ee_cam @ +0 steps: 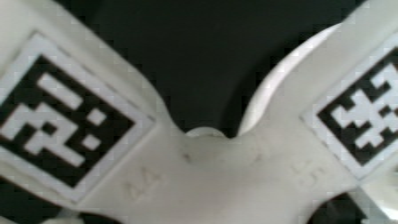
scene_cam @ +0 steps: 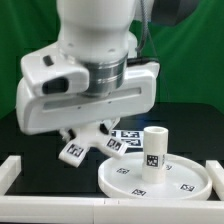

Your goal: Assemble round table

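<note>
The large round disc (scene_cam: 150, 178) lies flat on the table at the exterior view's right. The short thick leg (scene_cam: 153, 147) stands upright on its middle. My gripper (scene_cam: 92, 128) hangs to the left of the disc, under the big white hand. It is shut on the cross-shaped base (scene_cam: 85, 145), which it holds tilted above the table, with tagged arms pointing down. In the wrist view the base (ee_cam: 199, 170) fills the picture. Two of its tagged arms spread apart and the fingertips show at the bottom edge.
The white border rim (scene_cam: 18, 168) runs along the left, the front and the right of the black table. The marker board (scene_cam: 128, 134) lies behind the disc, partly hidden by the base and hand. A green wall is behind.
</note>
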